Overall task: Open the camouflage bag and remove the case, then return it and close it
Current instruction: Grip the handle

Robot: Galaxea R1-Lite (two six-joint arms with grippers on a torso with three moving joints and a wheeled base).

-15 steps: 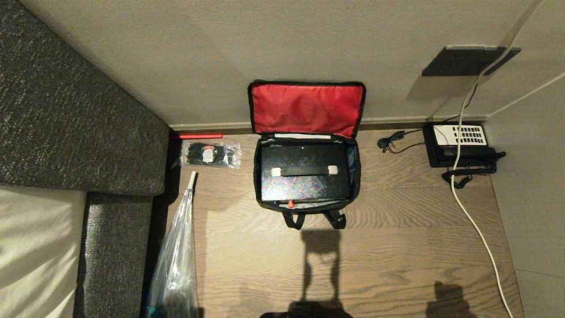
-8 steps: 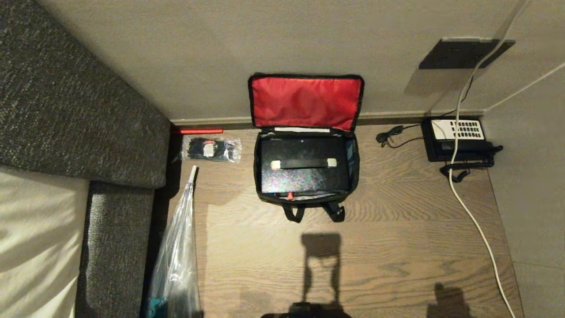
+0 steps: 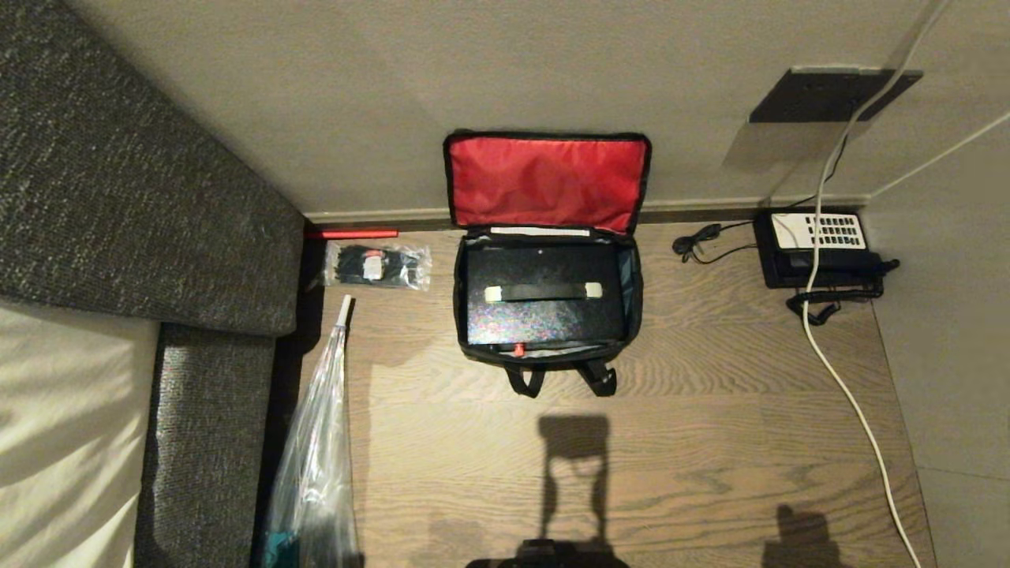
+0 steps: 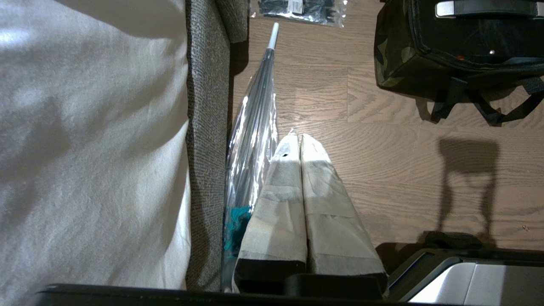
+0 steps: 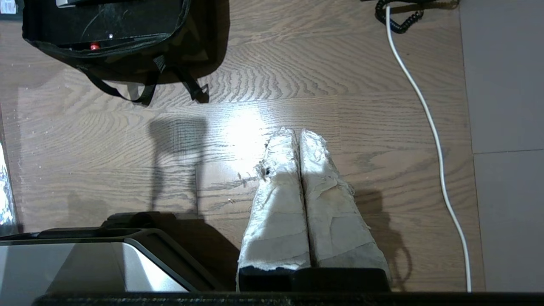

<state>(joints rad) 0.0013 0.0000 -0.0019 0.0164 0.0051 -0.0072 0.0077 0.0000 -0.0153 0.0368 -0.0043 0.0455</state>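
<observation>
The camouflage bag (image 3: 460, 315) stands open on the wood floor against the wall, its red-lined lid (image 3: 547, 181) leaning back on the wall. Inside lies the case (image 3: 544, 319), black and speckled, with its strap handle (image 3: 543, 293) on top and a small red latch (image 3: 518, 349) at the near edge. Neither arm shows in the head view. My left gripper (image 4: 299, 138) hangs shut and empty over the floor, well short of the bag (image 4: 395, 63). My right gripper (image 5: 297, 132) is also shut and empty, apart from the bag (image 5: 127, 55).
A clear packet of black cable ties (image 3: 377, 269) lies left of the bag. A transparent umbrella (image 3: 316, 457) lies along the grey sofa (image 3: 118, 197). A black telephone (image 3: 821, 252) sits at the right, with a white cable (image 3: 848, 394) trailing across the floor.
The whole head view shifted slightly at first, so the camera moved, then held still. The bag, the case and the other things have not moved.
</observation>
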